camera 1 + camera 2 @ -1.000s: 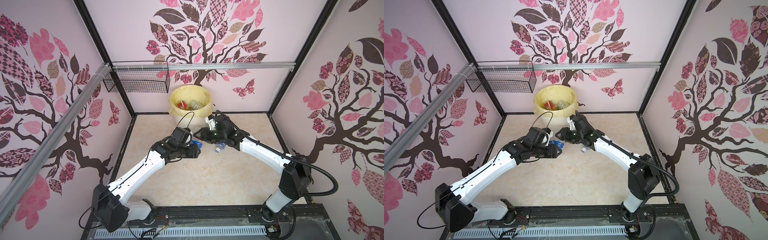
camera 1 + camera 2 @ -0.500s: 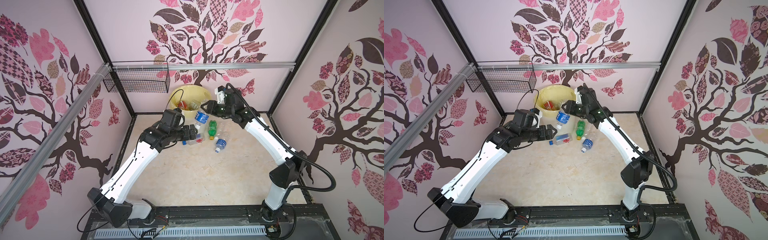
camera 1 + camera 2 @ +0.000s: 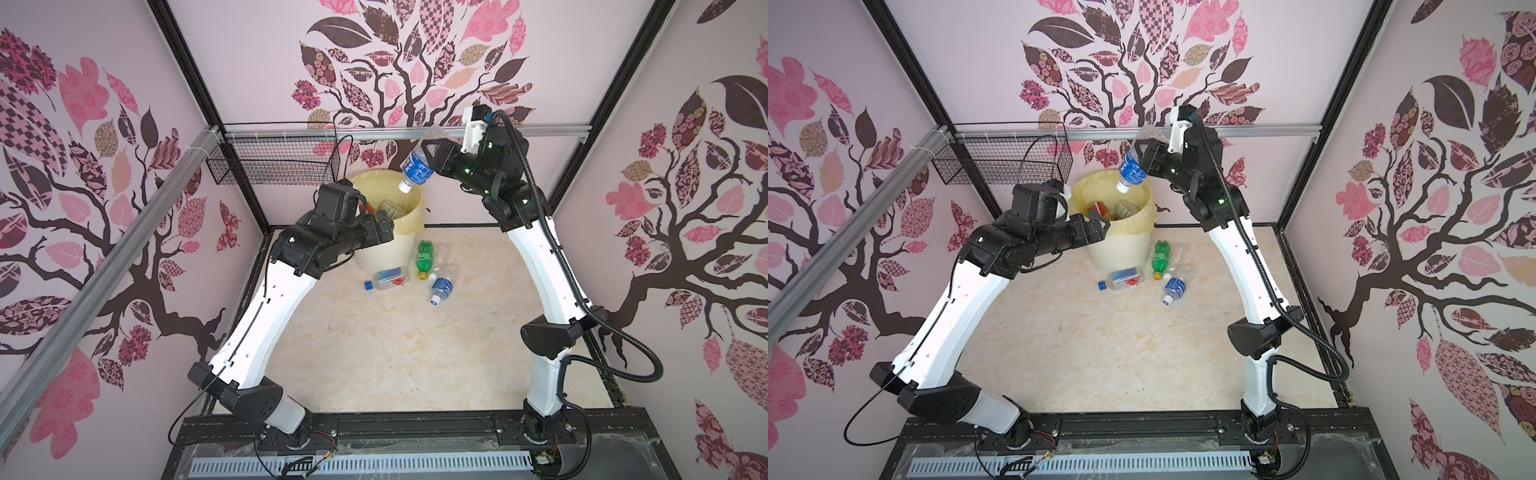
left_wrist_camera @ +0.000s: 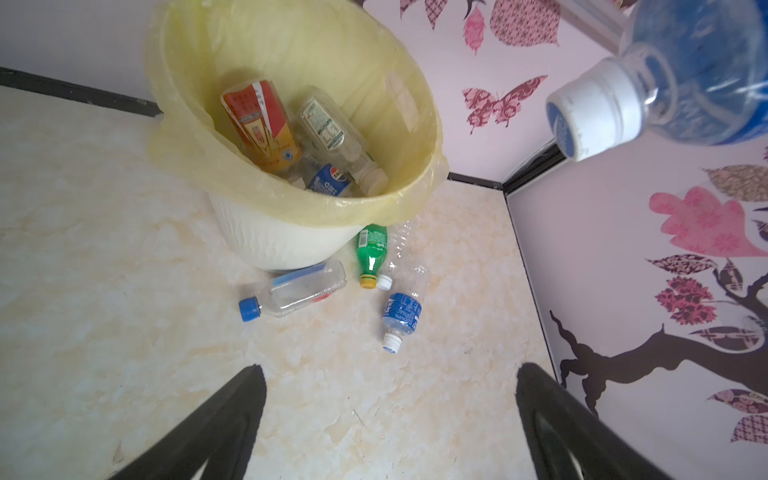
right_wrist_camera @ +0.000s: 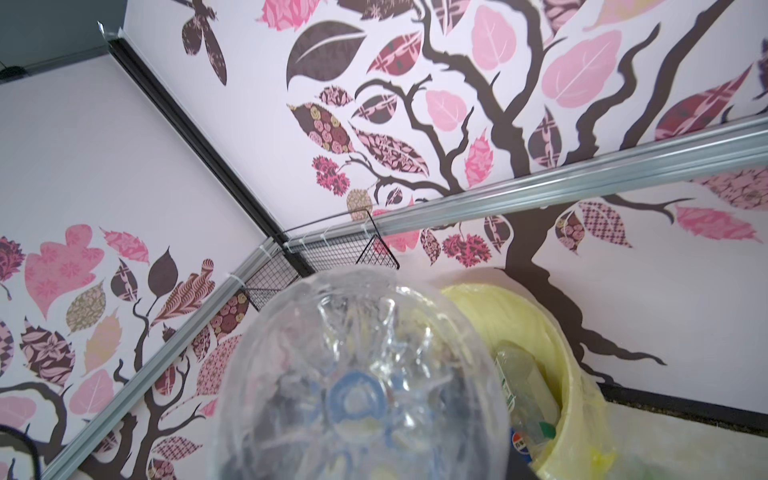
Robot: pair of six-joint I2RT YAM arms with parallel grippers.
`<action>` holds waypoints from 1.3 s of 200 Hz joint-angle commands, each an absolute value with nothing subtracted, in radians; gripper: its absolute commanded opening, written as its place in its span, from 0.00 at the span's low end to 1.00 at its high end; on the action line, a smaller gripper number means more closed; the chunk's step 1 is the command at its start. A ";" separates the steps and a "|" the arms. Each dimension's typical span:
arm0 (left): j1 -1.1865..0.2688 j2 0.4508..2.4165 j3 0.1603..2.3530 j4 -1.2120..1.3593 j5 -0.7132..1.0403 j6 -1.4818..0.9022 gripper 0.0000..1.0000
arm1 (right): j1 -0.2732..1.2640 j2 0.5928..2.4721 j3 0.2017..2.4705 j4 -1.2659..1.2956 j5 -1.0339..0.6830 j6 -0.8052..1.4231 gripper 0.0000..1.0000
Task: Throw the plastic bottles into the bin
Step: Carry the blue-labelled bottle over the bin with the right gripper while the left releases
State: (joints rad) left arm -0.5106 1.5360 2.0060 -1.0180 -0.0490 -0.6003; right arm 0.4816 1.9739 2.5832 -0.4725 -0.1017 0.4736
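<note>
Since a second ago both arms have come up from the surface to the bin. The right arm has gone higher still in the last half second.

The right jaws are clamped round the body of a bottle, which hangs neck-down above the bin's rim. The left jaws gape wide and empty at the bin's near rim. Binned bottles lie inside.

The bin stands at the back edge of the cream marbled surface, with four bottles lying just in front. The walls carry a tree pattern, and a wire basket hangs by the back left corner.
</note>
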 commanded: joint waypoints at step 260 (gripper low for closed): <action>-0.364 1.417 1.755 -0.989 -0.003 -0.794 0.97 | 0.469 2.071 2.543 -0.406 -0.140 0.570 1.00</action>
